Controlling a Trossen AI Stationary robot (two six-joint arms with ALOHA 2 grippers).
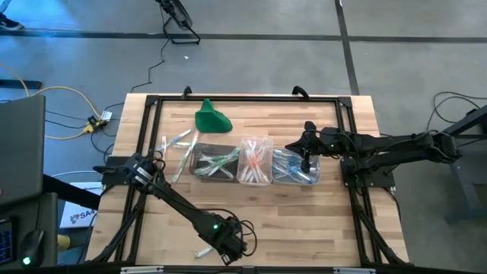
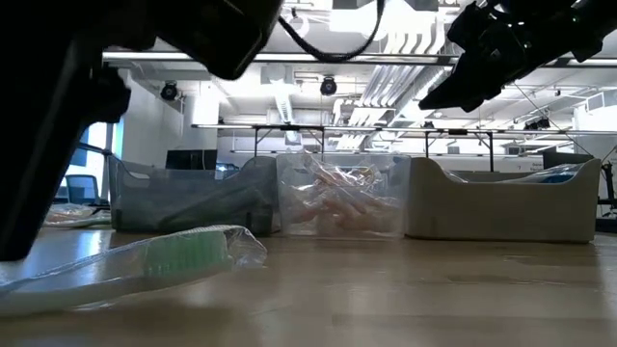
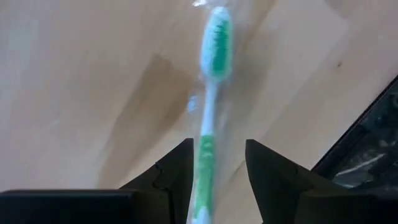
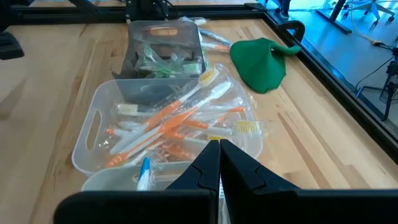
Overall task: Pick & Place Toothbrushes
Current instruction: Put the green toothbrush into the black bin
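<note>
A green-and-white toothbrush in a clear wrapper lies flat on the wooden table near its front edge, and it also shows close up in the low view. My left gripper points down over its handle, open, one finger on either side, the handle running along the gap. My right gripper hangs shut above the tub of blue toothbrushes. A clear tub holds orange toothbrushes, and a dark grey tub holds green toothbrushes. A few loose toothbrushes lie left of the tubs.
A green cloth-like lump lies at the far side of the table, behind the tubs. A black frame runs around the table top. Bare wood lies between the tubs and the front edge.
</note>
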